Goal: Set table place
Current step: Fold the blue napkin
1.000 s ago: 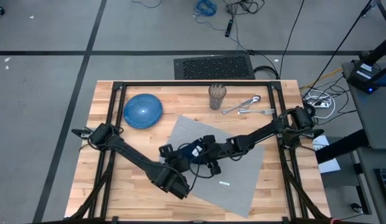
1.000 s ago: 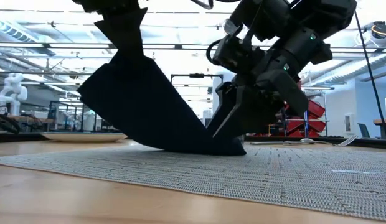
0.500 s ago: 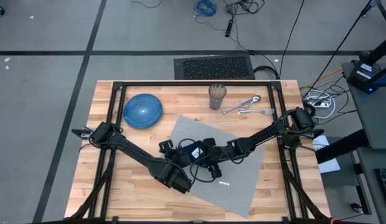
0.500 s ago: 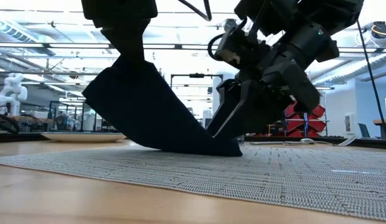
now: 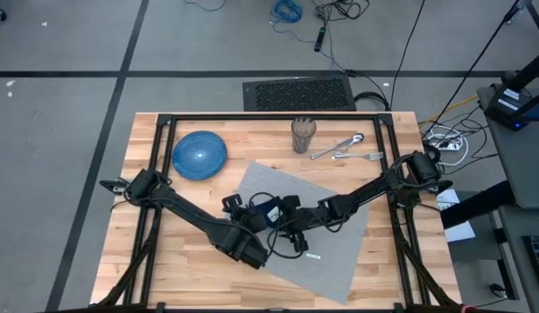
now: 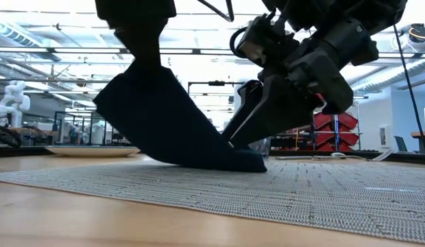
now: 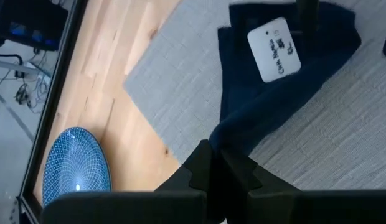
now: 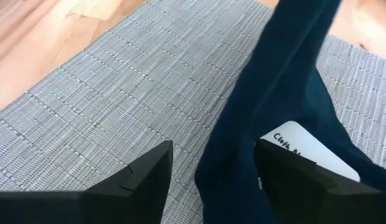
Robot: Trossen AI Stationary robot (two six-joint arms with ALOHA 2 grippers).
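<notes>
Two grippers meet over the grey placemat (image 5: 326, 252), which lies on the counter (image 5: 165, 261). Left gripper (image 6: 145, 51) pinches the navy napkin (image 6: 164, 123) fully closed; right gripper (image 8: 211, 174), jaws wide around the cloth, has tilted slightly. Farther off, the blue plate (image 5: 199, 155) and glass (image 5: 303, 135) stay unmoved.

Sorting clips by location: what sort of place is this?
Probably a robotics lab or workshop: another robot arm stands in the open hall behind the table, and loose cables trail over the grey floor.
</notes>
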